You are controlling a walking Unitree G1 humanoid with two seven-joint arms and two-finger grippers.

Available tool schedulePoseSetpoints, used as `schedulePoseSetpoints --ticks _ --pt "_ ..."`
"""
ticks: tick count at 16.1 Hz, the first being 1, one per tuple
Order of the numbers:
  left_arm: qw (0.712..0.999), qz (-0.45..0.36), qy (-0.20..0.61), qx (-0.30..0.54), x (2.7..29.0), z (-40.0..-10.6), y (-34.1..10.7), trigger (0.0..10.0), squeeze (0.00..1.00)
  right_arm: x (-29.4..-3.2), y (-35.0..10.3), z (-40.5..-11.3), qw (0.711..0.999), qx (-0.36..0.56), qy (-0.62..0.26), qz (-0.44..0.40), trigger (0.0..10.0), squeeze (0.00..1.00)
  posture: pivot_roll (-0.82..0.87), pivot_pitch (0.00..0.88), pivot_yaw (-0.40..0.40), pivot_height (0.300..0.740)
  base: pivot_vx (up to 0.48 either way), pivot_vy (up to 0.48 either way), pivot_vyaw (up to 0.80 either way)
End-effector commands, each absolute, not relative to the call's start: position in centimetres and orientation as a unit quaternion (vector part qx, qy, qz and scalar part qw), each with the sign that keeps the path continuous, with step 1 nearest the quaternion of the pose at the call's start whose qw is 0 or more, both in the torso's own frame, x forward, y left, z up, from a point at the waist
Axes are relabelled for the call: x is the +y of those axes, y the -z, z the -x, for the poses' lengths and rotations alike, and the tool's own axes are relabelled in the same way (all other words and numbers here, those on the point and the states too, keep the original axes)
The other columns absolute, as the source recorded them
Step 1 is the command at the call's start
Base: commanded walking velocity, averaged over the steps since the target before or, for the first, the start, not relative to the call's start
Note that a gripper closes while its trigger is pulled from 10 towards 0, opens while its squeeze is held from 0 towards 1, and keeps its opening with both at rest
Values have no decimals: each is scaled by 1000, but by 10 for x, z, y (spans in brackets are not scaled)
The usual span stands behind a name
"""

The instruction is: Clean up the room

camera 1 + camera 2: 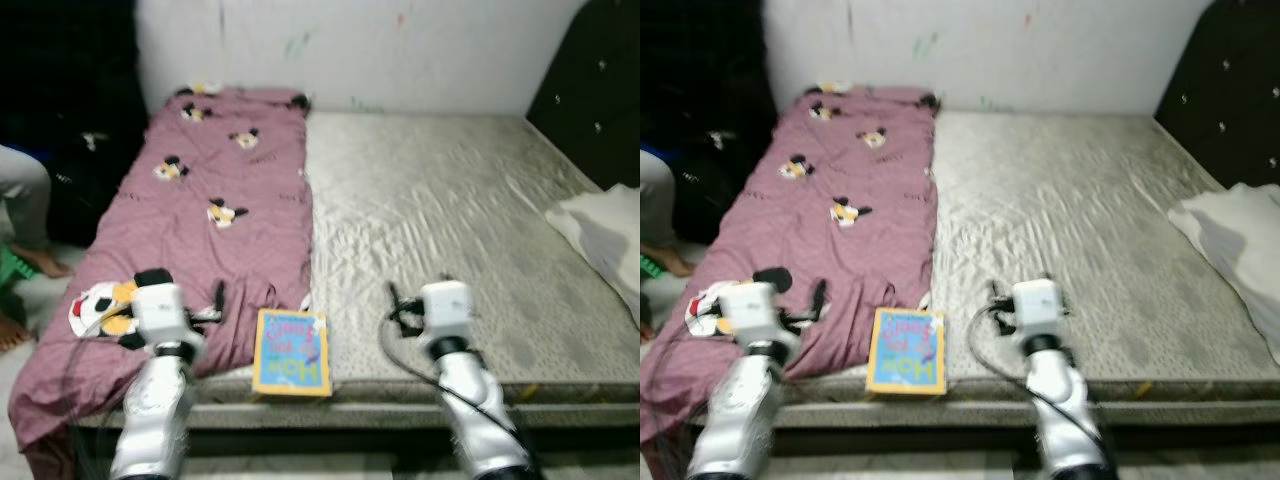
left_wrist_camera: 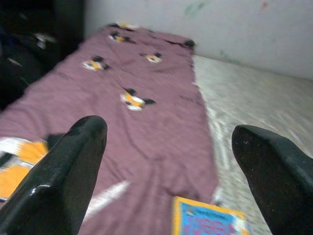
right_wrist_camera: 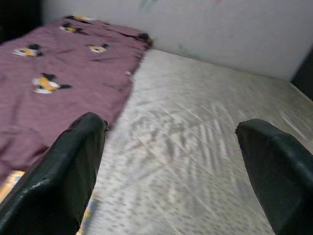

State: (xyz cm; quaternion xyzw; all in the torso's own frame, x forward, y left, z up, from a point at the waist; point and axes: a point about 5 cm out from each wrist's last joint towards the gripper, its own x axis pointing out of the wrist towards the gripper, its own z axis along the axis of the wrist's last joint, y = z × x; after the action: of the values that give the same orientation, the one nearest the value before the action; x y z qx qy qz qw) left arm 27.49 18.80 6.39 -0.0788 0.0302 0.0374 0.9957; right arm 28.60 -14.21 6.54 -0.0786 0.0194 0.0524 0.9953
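- Left eye view: book (image 1: pixel 292 352) is lying flat at the bed's (image 1: pixel 450 230) near edge, half on the maroon blanket (image 1: pixel 215 220) (cartoon-mouse print).
- Left claw (image 2: pixel 166 171) and right claw (image 3: pixel 171 166) are both hovering wide open, gripping nothing.

At the foot of the bed, both my arms raised over its near edge.

A maroon blanket (image 1: pixel 830 215) printed with cartoon mice covers the left strip of the grey mattress (image 1: pixel 1080 220). A colourful book (image 1: pixel 906 352) lies on the near edge, between my arms, beside the blanket's hem. My left gripper (image 1: pixel 805 305) sits over the blanket; my right gripper (image 1: pixel 998 310) over bare mattress. A white cloth (image 1: pixel 1230 235) lies at the right, below the black headboard (image 1: pixel 1225 95).
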Motion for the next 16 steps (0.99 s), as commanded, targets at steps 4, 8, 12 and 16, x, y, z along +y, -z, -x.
schedulePoseSetpoints --ticks 4,8,12,16 --pt "996 84 -21 25 182 -278 -67 10000 0 -149 -71 -290 996 11 -44 82 10000 0 -17 0 3 740 400 0 0" --pt "996 80 -21 28 183 -279 -67 10000 0 -148 -70 -292 996 15 -45 79 10000 0 -10 0 3 740 390 0 0" --pt "995 90 -27 38 185 -280 -65 10000 0 -149 -70 -293 996 17 -44 76 10000 0 -7 0 3 740 0 0 0" --pt "995 89 -28 39 185 -281 -65 10000 0 -149 -70 -294 996 18 -44 76 10000 0 -8 0 1 740 0 0 0"
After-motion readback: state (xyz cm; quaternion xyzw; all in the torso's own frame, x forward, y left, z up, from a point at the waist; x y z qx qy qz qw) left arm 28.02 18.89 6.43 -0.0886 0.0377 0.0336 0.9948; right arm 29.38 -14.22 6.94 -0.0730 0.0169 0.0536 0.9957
